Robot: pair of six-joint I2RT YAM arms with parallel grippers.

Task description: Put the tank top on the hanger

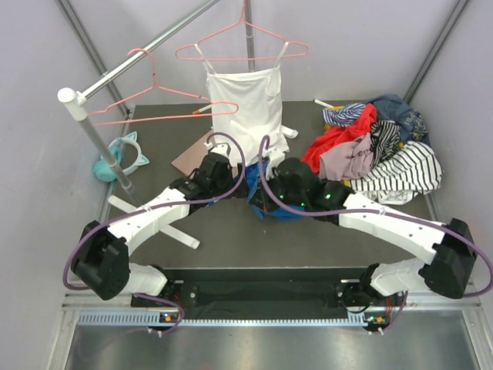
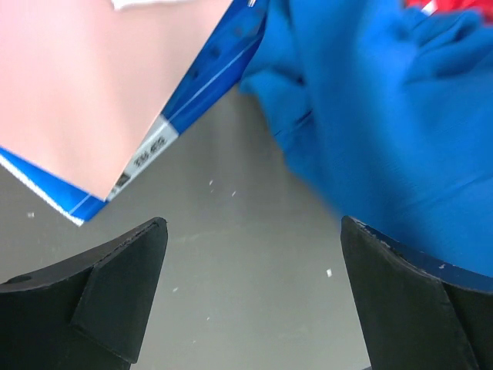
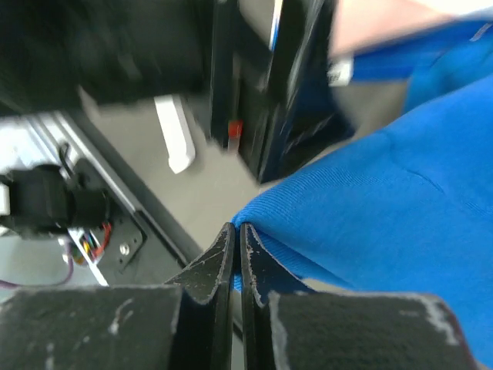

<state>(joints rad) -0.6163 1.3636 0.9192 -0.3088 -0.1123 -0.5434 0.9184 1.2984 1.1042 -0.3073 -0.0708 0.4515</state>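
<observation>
Top view: tank top (image 1: pixel 279 211) only a blue scrap at mid-frame, mostly hidden under left arm (image 1: pixel 166 206) and right arm (image 1: pixel 385 220); empty hanger (image 1: pixel 154 118) on the rail (image 1: pixel 146 49) upper left, well apart. Left wrist view: left gripper (image 2: pixel 254 285) spread wide, holding nothing, blue cloth filling the upper right. Right wrist view: right gripper (image 3: pixel 237 235) pinched tight on the top's edge, background blurred.

The grey label (image 2: pixel 146 155) on the board's (image 2: pixel 77 85) blue edge perhaps reads "65".
</observation>
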